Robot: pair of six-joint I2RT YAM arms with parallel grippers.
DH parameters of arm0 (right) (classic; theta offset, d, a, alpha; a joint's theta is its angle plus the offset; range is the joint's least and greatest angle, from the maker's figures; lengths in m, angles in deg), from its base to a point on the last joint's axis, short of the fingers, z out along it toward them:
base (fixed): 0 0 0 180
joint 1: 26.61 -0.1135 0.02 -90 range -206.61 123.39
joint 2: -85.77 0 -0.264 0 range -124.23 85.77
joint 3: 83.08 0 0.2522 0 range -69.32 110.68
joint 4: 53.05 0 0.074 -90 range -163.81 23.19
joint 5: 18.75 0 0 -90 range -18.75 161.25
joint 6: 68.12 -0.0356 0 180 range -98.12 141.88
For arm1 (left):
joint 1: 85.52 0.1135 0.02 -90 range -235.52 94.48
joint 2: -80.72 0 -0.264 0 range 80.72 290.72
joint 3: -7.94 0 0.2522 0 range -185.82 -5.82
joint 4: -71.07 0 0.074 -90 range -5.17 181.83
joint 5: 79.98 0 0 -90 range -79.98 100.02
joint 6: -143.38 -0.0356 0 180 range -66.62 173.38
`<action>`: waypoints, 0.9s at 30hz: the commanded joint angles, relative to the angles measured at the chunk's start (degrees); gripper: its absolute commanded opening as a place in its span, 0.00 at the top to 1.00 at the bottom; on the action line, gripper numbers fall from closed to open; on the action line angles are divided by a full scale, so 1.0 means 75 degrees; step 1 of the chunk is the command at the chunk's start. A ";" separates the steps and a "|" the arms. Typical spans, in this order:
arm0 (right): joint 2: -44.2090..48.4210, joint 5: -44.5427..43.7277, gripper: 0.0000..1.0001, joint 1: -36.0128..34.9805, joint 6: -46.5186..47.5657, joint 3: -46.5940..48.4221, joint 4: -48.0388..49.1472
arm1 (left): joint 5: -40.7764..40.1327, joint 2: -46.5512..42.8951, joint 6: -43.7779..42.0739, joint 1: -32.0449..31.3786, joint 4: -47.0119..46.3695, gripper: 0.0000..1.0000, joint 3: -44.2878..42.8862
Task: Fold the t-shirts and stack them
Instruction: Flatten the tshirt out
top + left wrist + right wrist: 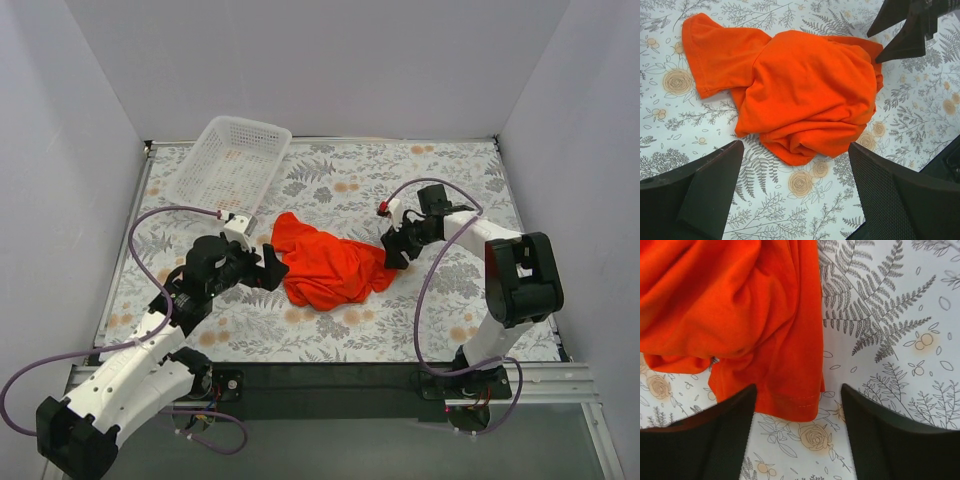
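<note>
One bright orange-red t-shirt (325, 265) lies crumpled in a heap on the flowered table cloth, mid table. In the left wrist view the t-shirt (805, 90) has one sleeve spread to the upper left. My left gripper (272, 268) is open and empty, just left of the heap, its fingers (705, 185) apart over bare cloth. My right gripper (393, 255) is open and empty at the heap's right edge. In the right wrist view a hemmed edge of the t-shirt (785, 400) lies between its fingers (890, 430), untouched.
A white plastic mesh basket (230, 165) stands at the back left, flat on the table and turned at an angle. Grey walls close in the table on three sides. The flowered cloth (440, 310) covers the table around the heap.
</note>
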 commanded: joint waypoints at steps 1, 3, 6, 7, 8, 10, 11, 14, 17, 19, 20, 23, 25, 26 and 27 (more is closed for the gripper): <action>-0.0324 -0.0274 0.47 -0.0069 -0.0096 0.0428 -0.0285 | -0.0071 0.0150 -0.0187 -0.0005 -0.0084 0.21 -0.0037; -0.0324 -0.0298 0.69 -0.0081 -0.0096 0.0510 -0.0355 | -0.0059 0.0138 -0.0187 -0.0005 -0.0095 0.21 -0.0037; 0.0178 -0.0379 0.99 -0.0069 0.0067 0.0932 -0.0776 | 0.0104 0.0091 -0.0198 -0.0005 -0.0130 0.21 -0.0014; 0.0423 -0.0368 0.99 -0.0069 0.0149 0.1200 -0.0998 | 0.0163 0.0079 -0.0199 -0.0005 -0.0154 0.21 0.0009; 0.0983 -0.0206 0.99 0.0035 0.0231 0.1376 -0.1104 | 0.0395 0.0091 -0.0222 0.0007 -0.0258 0.21 0.0033; 0.1792 -0.0029 0.99 0.0141 0.0395 0.2111 -0.1571 | 0.0631 0.0126 -0.0210 -0.0005 -0.0411 0.21 0.0149; 0.2041 0.0111 0.99 0.0269 0.0373 0.2325 -0.1667 | 0.0783 0.0196 -0.0175 -0.0005 -0.0470 0.21 0.0162; 0.2897 0.0229 0.99 0.0376 0.0011 0.3004 -0.1680 | 0.1194 0.0302 -0.0058 -0.0005 -0.0681 0.21 0.0174; 0.3543 0.0441 0.99 0.0388 -0.0506 0.3382 -0.1574 | 0.1592 0.0466 0.0234 -0.0005 -0.1196 0.21 0.0232; 0.3765 0.0441 0.99 0.0376 -0.0869 0.3463 -0.1423 | 0.1721 0.0559 0.0375 -0.0005 -0.1523 0.22 0.0232; 0.3812 0.0441 0.99 0.0376 -0.0927 0.3499 -0.1410 | 0.1780 0.0653 0.0526 0.0007 -0.1629 0.22 0.0209; 0.3976 0.0476 0.99 0.0388 -0.1092 0.3581 -0.1363 | 0.1874 0.0829 0.0726 -0.0063 -0.2075 0.22 0.0150; 0.4105 0.0511 0.99 0.0400 -0.1127 0.3593 -0.1352 | 0.1816 0.1074 0.0774 -0.0156 -0.2459 0.22 0.0092; 0.4187 0.0511 0.99 0.0411 -0.1174 0.3605 -0.1317 | 0.1758 0.1191 0.0774 -0.0204 -0.2520 0.22 0.0057; 0.4211 0.0488 0.99 0.0458 -0.1197 0.3605 -0.1316 | 0.1653 0.1459 0.0762 -0.0262 -0.2567 0.22 0.0010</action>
